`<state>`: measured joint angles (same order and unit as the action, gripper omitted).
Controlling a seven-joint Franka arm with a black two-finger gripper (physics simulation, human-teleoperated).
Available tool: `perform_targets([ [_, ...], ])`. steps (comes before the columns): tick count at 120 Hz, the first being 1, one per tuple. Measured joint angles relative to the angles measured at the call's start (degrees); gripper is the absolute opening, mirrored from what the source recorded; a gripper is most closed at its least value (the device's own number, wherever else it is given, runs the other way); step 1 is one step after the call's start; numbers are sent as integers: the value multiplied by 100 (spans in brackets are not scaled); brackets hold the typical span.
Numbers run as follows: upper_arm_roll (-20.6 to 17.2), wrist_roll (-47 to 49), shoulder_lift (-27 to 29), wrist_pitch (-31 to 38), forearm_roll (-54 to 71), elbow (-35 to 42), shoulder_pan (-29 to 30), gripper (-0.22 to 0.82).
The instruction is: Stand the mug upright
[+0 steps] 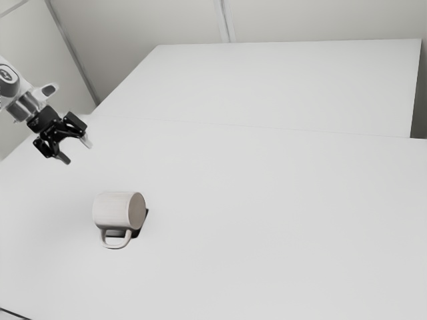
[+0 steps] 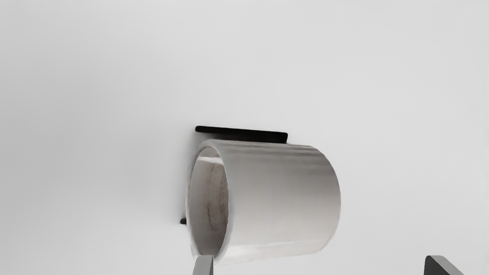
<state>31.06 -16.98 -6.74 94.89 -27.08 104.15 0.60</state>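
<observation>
One pale mug (image 1: 117, 212) lies on its side on a white table (image 1: 267, 220), its mouth (image 1: 137, 211) toward the exterior view's right – so setting it upright is left to do – while the black gripper (image 1: 75, 151), fingers (image 2: 203, 266) spread and empty, hangs apart from it.
</observation>
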Motion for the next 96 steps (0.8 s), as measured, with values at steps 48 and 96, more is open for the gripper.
perform_targets([
  [48,589,-2089,-876,18,-2211,1003,277,60],
  [96,740,-3620,-857,-701,-3532,1991,282,60],
])
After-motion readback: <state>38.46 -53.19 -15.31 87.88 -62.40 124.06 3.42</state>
